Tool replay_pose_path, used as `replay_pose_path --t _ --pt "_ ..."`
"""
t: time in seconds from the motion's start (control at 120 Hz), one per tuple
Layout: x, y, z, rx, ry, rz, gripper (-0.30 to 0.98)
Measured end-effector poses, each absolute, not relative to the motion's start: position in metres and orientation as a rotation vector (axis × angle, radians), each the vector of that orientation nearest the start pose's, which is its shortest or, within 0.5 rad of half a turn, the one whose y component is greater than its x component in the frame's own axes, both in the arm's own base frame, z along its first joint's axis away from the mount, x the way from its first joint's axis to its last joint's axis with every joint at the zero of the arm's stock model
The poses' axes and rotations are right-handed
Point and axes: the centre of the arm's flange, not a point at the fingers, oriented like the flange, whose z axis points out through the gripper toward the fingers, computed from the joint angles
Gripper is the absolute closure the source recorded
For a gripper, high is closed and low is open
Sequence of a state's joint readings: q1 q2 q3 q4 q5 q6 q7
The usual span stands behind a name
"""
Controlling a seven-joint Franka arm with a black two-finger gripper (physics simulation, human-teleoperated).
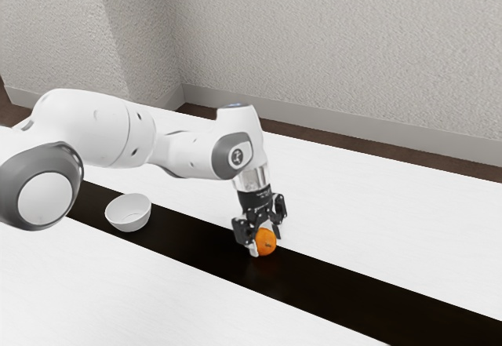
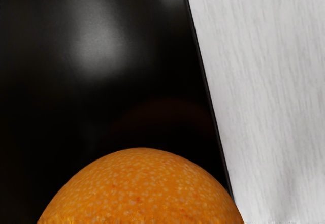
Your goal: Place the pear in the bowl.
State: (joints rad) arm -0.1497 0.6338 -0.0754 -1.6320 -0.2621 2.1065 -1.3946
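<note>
Fruit [image 1: 267, 242], round and orange-skinned, more like an orange than the pear named, sits right beneath the gripper [image 1: 265, 242], close in at its tip. That is the relation the coming move turns on: nothing sideways remains to be made up, and a shape this round offers no long axis to line up with. It lies over the dark strip [image 1: 337, 295], beside the long edge farther from the exterior camera, where the white table [image 1: 361, 205] begins. Whether the tool has the fruit grasped or is released around it, I cannot tell. The bowl [image 1: 124, 227] stands upright on the same strip, well apart toward the exterior view's left, back toward the arm's base. Securing the grip looks like the step in hand; a loose hold could let so round a thing roll over that edge.
</note>
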Motion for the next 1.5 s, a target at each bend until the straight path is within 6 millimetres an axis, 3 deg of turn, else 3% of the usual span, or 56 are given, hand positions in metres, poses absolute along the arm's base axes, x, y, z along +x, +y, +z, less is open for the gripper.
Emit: replay_pose_path --t 0.117,0.317,0.467,0.533,0.633,0.742,0.858,0.983,1.2,1.317,1.5 --pt "0.654 -0.158 0.241 -2.476 -1.978 0.471 0.25" --pt "0.655 -0.158 0.245 -2.459 -1.999 0.462 0.34" --pt "0.657 -0.153 0.273 -2.472 -2.022 0.408 0.43" --pt "0.658 -0.141 0.289 -2.463 -2.048 0.371 0.48" --pt "0.652 -0.093 0.323 -2.402 -2.133 0.312 0.55" --pt "0.618 -0.031 0.351 -2.295 -2.238 0.307 0.6" --pt "0.573 0.034 0.369 -2.159 -2.363 0.316 0.63" --pt "0.546 0.076 0.38 -2.064 -2.451 0.316 0.64" --pt "0.541 0.143 0.387 -1.941 -2.58 0.298 0.59" --pt "0.553 0.172 0.375 -1.906 -2.615 0.309 0.49" --pt "0.567 0.197 0.345 -1.893 -2.626 0.36 0.42"
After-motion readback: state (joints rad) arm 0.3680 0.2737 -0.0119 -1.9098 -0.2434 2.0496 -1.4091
